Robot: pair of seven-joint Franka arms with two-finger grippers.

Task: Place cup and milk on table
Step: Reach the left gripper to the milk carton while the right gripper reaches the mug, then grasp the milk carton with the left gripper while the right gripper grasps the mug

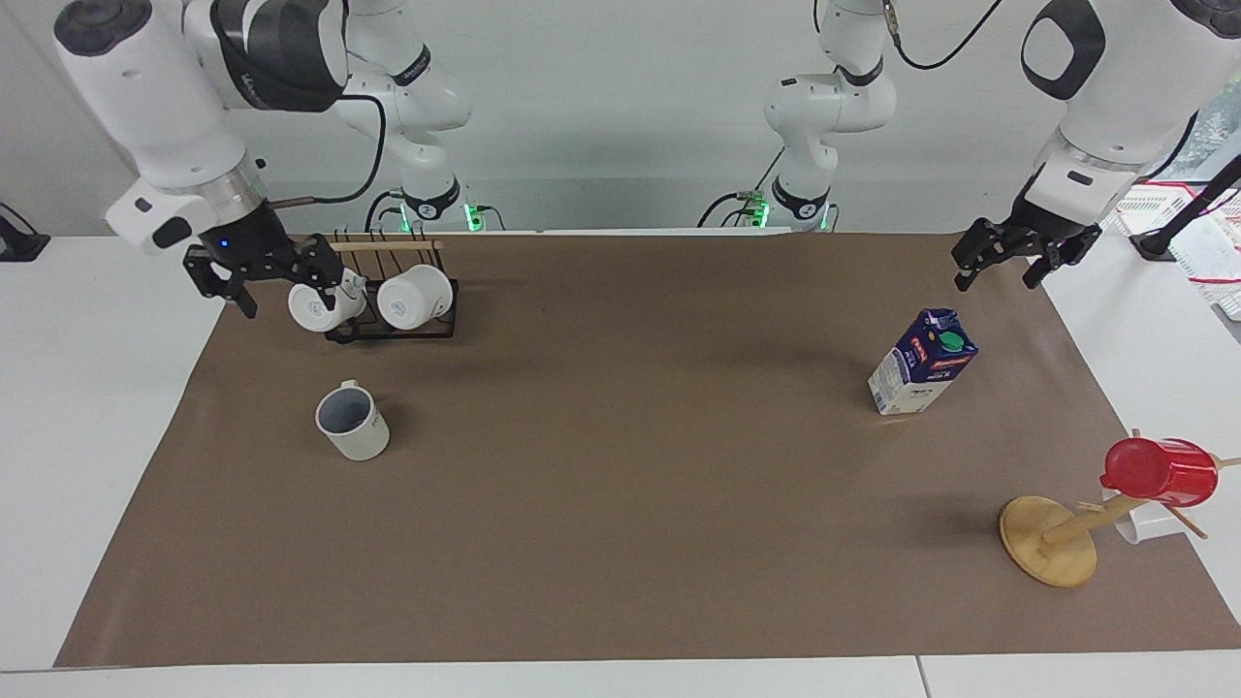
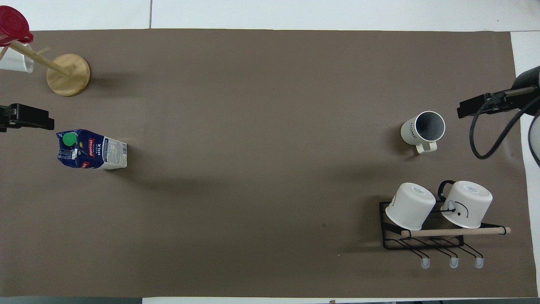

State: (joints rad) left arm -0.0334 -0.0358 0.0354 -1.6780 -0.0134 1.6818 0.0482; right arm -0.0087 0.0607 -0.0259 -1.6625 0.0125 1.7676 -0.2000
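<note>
The cup (image 1: 351, 424), an off-white mug with a grey inside, stands upright on the table's brown sheet (image 1: 620, 504) toward the right arm's end; it also shows in the overhead view (image 2: 423, 128). The milk (image 1: 921, 362), a blue and white carton with a green cap, stands on the sheet toward the left arm's end, and shows in the overhead view (image 2: 90, 150). My right gripper (image 1: 288, 293) (image 2: 468, 110) is open and empty, up over the sheet's edge beside the cup. My left gripper (image 1: 996, 276) is open and empty, over the sheet's edge beside the milk (image 2: 44, 122).
A black wire rack (image 1: 388, 330) with two white mugs stands nearer to the robots than the cup (image 2: 438, 211). A wooden mug tree (image 1: 1049, 540) holding a red cup (image 1: 1159, 472) stands farther from the robots than the milk (image 2: 68, 74).
</note>
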